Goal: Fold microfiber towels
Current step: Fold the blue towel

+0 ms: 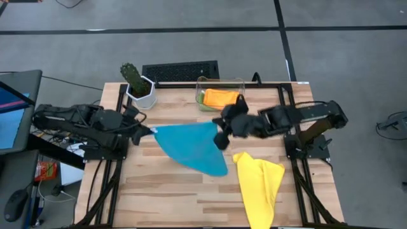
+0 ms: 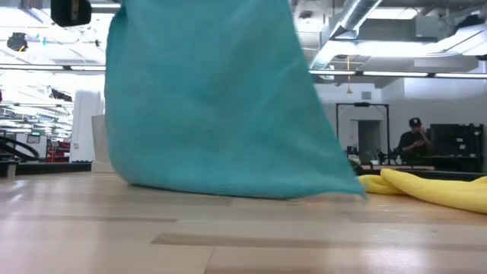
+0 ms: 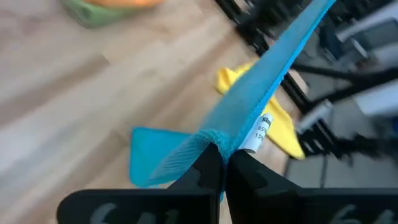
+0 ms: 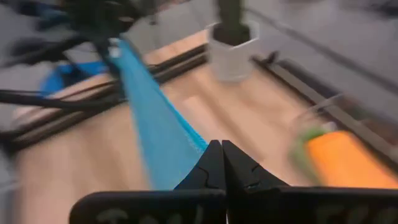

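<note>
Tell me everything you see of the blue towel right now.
The blue towel is a soft, fuzzy teal cloth with a small white tag. It hangs stretched between the left gripper and the right gripper, each shut on an upper corner. Its lower edge drags on the wooden table, beside the yellow towel.

A potted cactus (image 1: pixel 137 83) in a white pot and a clear plastic bin (image 1: pixel 236 83) stand along the bench's (image 1: pixel 172 197) far edge, a black grille (image 1: pixel 180 70) lies on the floor just beyond it, and a person (image 2: pixel 413 137) stands far back in the room.
</note>
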